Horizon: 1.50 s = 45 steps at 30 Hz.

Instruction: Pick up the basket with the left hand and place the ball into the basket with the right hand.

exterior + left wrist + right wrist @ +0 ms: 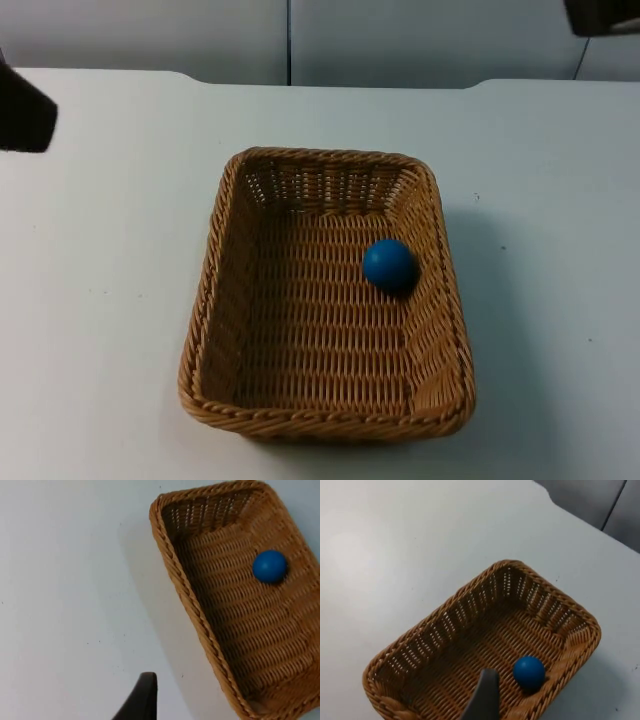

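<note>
Top view: you have a woven wicker basket [325, 300] standing flat on the white table [100, 300], roughly central. The blue ball [389, 265] lies inside it on the woven floor, close against the wall on the right arm's side. The left arm [25, 115] appears as a dark mass at the table's left edge, well apart from the basket. The right arm [602, 15] sits at the far corner by the grey partition wall [400, 40], also well clear. Neither arm touches anything.

Left wrist view: your left gripper [142, 700] is over bare table, beside the basket [235, 605] and not in contact with it. One dark fingertip is visible; whether the fingers are spread or pressed together cannot be told. The ball [269, 566] rests inside the basket.

Right wrist view: your right gripper [485, 700] is up and off to the side of the basket [485, 645], its one visible fingertip seen against the interior. Its finger state cannot be told either. The ball [529, 672] lies on the basket floor near one corner, against the wall.
</note>
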Tool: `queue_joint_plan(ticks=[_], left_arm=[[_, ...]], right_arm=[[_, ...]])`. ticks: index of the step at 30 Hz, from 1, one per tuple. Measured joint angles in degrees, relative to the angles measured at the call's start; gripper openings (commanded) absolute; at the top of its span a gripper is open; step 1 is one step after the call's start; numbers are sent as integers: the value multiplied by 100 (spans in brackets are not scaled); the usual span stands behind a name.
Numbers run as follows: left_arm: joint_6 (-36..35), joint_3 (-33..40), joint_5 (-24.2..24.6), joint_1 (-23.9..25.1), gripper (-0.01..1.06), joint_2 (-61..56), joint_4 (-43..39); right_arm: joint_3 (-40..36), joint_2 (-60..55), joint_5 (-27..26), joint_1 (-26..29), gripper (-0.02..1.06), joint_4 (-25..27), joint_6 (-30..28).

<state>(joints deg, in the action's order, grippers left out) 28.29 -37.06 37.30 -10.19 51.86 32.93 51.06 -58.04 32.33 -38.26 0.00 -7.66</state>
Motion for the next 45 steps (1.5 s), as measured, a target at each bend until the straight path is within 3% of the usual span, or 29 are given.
queue_joint_plan(ticks=[6,11,14,25,31,40,45], left_arm=[[-247,394,333,0,91,-1990,-63],[-384,418,580,0,91,-2872,-113],[-842,418,1010,0,91,-3620,-586],[-2029,418,2257,0,91,-4669,-1990],[-2506,431,2544,0,91,-5120,-2529],[-2719,431,2931,0,91,-5156,-2871],[-2779,431,3167,0,91,-5156,-3258]], right_arm=[[-896,922,-21,0,77,39,-2],[-1423,1446,16,0,77,147,-2],[-1815,2157,273,0,77,259,-2],[-1880,3781,1522,0,77,311,80],[-2069,4598,2011,0,77,297,340],[-2073,5239,2224,0,77,310,410],[-2063,5481,2819,0,77,188,552]])
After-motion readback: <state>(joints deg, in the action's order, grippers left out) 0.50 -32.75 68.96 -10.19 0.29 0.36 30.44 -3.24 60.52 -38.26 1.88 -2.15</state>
